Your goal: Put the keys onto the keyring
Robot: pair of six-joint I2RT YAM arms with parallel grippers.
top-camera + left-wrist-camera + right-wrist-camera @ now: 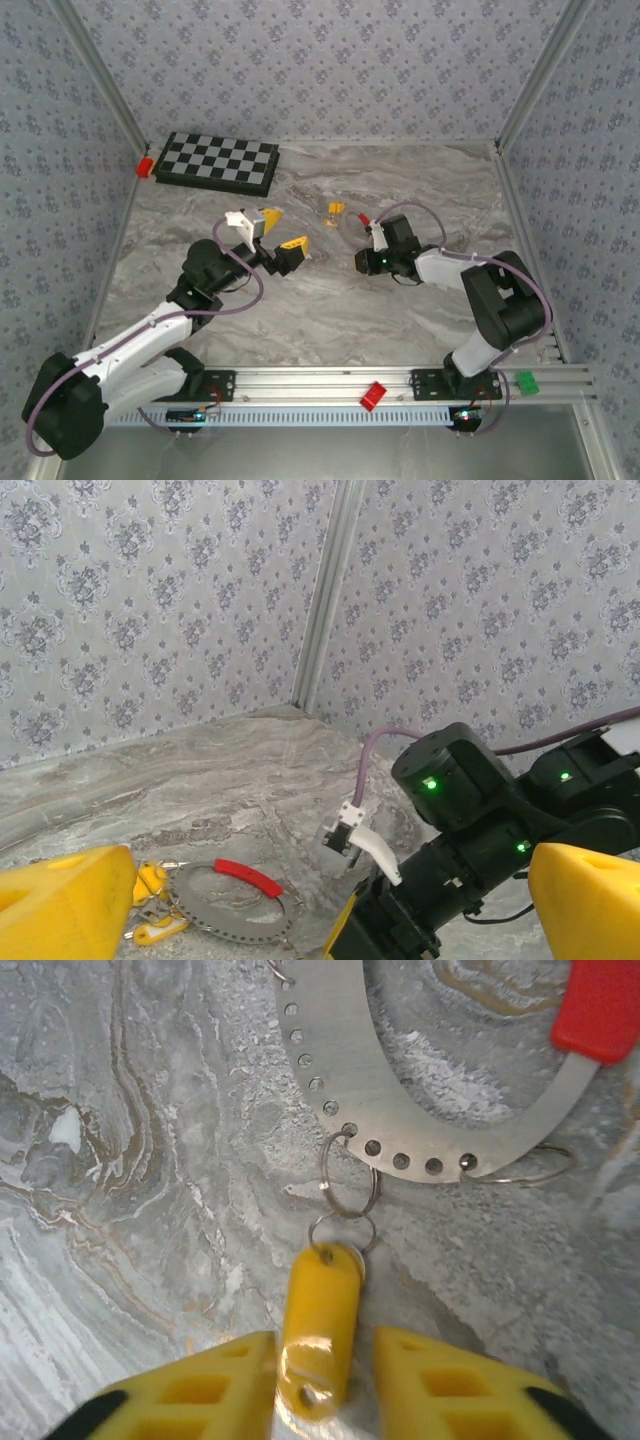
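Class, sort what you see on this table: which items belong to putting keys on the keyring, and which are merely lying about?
For the job: keyring, yellow keys.
Lying about: checkerboard, red block beside it, red block on the front rail, green block.

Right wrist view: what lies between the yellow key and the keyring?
Two small linked wire rings, joining the key to the keyring, in the right wrist view.

R pincer [372, 229] at keyring [363, 217], keys [336, 208] beside; L pincer [281, 231] apart.
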